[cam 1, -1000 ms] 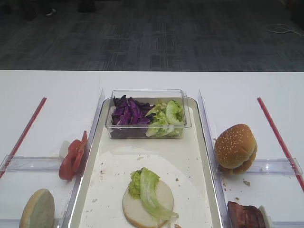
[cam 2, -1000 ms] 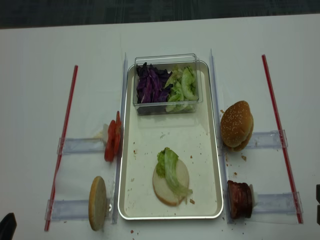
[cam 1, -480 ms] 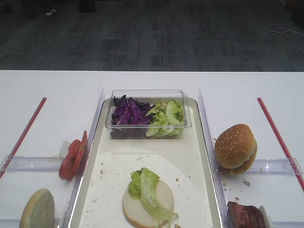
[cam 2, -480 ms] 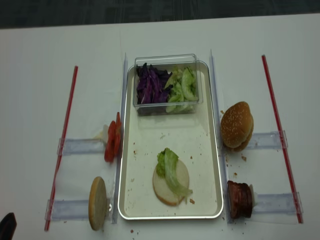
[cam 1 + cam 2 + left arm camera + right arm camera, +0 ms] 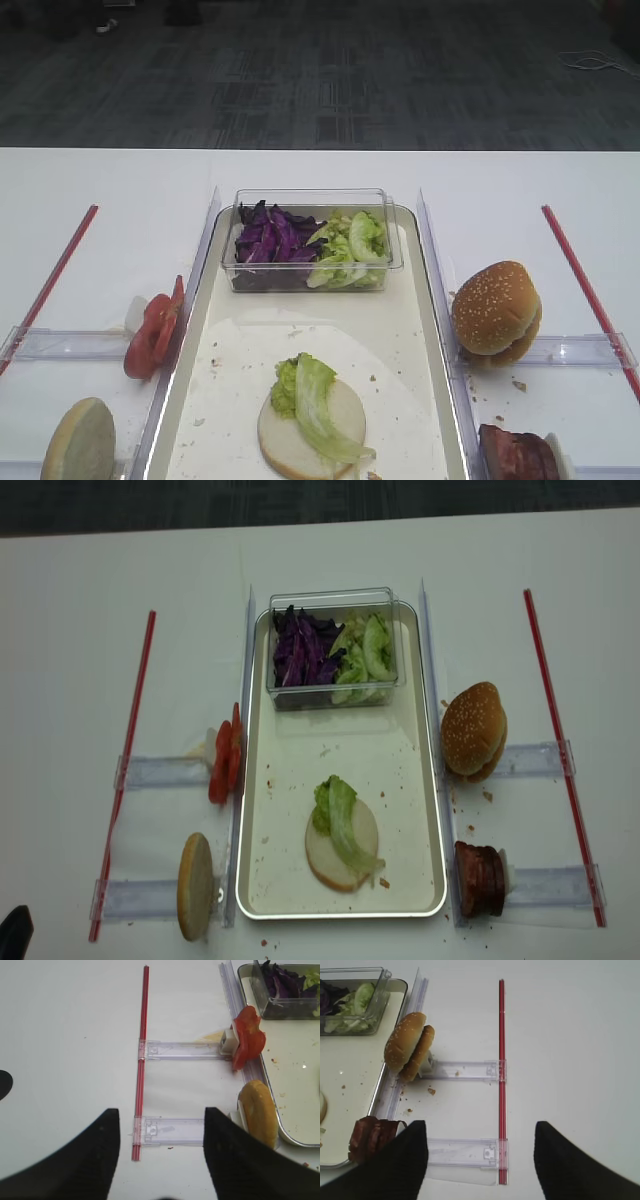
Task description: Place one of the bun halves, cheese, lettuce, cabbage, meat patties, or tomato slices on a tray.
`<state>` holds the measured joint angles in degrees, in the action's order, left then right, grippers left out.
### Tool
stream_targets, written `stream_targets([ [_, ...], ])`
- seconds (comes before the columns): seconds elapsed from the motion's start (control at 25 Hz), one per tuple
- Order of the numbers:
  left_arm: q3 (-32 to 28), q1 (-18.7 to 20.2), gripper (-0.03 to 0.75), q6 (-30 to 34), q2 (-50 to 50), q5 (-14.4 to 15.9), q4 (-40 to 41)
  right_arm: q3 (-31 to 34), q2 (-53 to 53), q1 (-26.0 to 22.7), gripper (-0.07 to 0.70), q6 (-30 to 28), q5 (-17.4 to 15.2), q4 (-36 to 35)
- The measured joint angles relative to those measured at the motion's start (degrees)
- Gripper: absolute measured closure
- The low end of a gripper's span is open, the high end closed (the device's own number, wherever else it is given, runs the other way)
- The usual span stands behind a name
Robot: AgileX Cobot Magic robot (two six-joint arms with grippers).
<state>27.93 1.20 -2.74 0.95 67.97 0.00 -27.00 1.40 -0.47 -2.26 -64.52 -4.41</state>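
The cream tray (image 5: 425, 300) (image 5: 425, 810) holds a cut-face bun half (image 5: 345, 415) (image 5: 365, 840) with a lettuce strip (image 5: 318, 405) (image 5: 342, 820) across it. Purple cabbage (image 5: 270, 235) (image 5: 303, 650) and more lettuce fill a clear tub. Tomato slices (image 5: 155, 335) (image 5: 248, 1042) and a bun half on edge (image 5: 195, 885) (image 5: 257, 1117) stand left of the tray. Seeded bun halves (image 5: 495, 310) (image 5: 407, 1045) and meat patties (image 5: 480, 878) (image 5: 370, 1135) stand to its right. No cheese shows clearly. My right gripper (image 5: 480, 1127) and left gripper (image 5: 161, 1112) hover open, nothing between their fingers.
The clear tub (image 5: 390, 245) sits at the tray's far end. Red strips (image 5: 133, 740) (image 5: 555, 730) and clear plastic rails (image 5: 465, 1070) (image 5: 180, 1050) lie on the white table either side. Crumbs (image 5: 431, 1091) dot the table by the right-hand buns.
The dark tip of the right gripper at the right edge of the realsense view a second ago has gone from it. The food has not moved.
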Motion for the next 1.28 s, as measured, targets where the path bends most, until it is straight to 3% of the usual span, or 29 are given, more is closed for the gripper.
stream_targets([
  [1.28,0.0,0.0,0.356,0.0,0.0,0.0,0.0,0.0,-2.3,-0.1,0.164,-1.1,-0.3,-0.9],
])
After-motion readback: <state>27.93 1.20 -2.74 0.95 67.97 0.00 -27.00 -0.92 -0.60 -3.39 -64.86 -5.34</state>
